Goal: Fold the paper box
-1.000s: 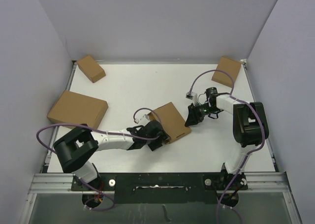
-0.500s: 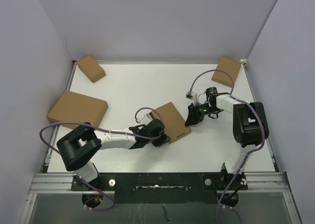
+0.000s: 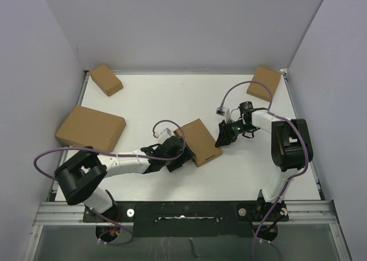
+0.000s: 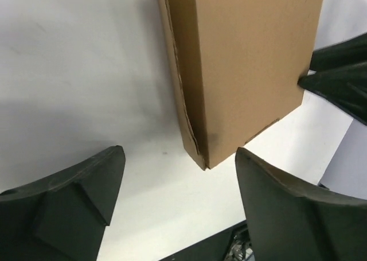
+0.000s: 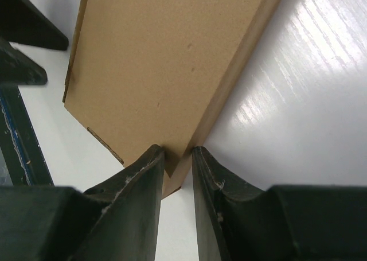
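1. The middle of the white table point(image 3: 143, 100) is taken up by the paper box point(image 3: 199, 140), which lies flat at an angle between the two arms, with its lid apparently down.
2. The paper box is judged to be light, stiff across its panels and easily creased along its scored edges. The smooth cardboard may slide on the table if it is pushed from one side only.
3. A corner on its right side is pinched by the right gripper point(image 3: 222, 136), with jaws drawn narrowly onto the cardboard.
4. The corner nearest the left arm is flanked by the left gripper point(image 3: 175, 158), with jaws spread wide and nothing touched.
5. A hold is best taken at corners or flap edges, not on the broad lid.
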You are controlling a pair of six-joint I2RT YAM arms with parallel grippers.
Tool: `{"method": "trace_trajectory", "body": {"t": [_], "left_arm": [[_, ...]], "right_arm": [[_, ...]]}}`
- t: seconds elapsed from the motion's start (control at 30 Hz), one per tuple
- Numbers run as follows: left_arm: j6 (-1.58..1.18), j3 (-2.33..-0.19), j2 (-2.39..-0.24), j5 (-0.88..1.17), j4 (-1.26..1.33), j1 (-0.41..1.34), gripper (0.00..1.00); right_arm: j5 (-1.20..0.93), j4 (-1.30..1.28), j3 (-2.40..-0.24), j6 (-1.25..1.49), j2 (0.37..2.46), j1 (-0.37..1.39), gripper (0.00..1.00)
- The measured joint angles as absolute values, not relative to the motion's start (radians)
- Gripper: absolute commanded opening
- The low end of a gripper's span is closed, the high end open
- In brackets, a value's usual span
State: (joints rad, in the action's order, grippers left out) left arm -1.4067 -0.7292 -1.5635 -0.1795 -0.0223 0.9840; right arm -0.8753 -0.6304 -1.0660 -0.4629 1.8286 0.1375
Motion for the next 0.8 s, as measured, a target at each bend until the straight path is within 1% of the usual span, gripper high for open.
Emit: {"method": "trace_trajectory", "body": {"t": [0.07,0.1,0.27,0.3,0.33,0.4,0.47,0.6,0.7,0.73,0.8], "left_arm": [[-1.353,-0.705,-1.509,-0.179,-0.035,0.944,0.96],[-1.323,-0.699,-1.485,-0.179,-0.037,0.920,0.98],[-1.138,-0.675,-1.415,-0.110,0.039,0.721,0.98],[-1.110,-0.671,-1.416,-0.089,0.056,0.675,0.97],[-1.079,-0.670,-1.421,-0.069,0.066,0.628,0.95],[-1.039,-0.670,-1.441,-0.040,0.090,0.563,0.86],[-1.008,-0.681,-1.486,-0.008,0.115,0.522,0.83],[-0.971,-0.727,-1.610,0.057,0.147,0.495,0.82],[-0.965,-0.771,-1.660,0.085,0.171,0.495,0.82],[-0.965,-0.790,-1.680,0.093,0.180,0.495,0.81],[-0.967,-0.819,-1.711,0.105,0.190,0.495,0.73]], "right_arm": [[-0.875,-0.630,-1.066,-0.463,1.829,0.138,0.26],[-0.875,-0.630,-1.066,-0.463,1.829,0.138,0.26],[-0.875,-0.630,-1.066,-0.463,1.829,0.139,0.26],[-0.875,-0.630,-1.066,-0.463,1.829,0.139,0.26],[-0.875,-0.630,-1.066,-0.463,1.829,0.138,0.26],[-0.875,-0.630,-1.066,-0.463,1.829,0.139,0.26],[-0.875,-0.630,-1.066,-0.463,1.829,0.139,0.26],[-0.875,-0.630,-1.066,-0.463,1.829,0.138,0.26],[-0.875,-0.630,-1.066,-0.463,1.829,0.138,0.26],[-0.875,-0.630,-1.066,-0.463,1.829,0.139,0.26],[-0.875,-0.630,-1.066,-0.463,1.829,0.139,0.26]]}}
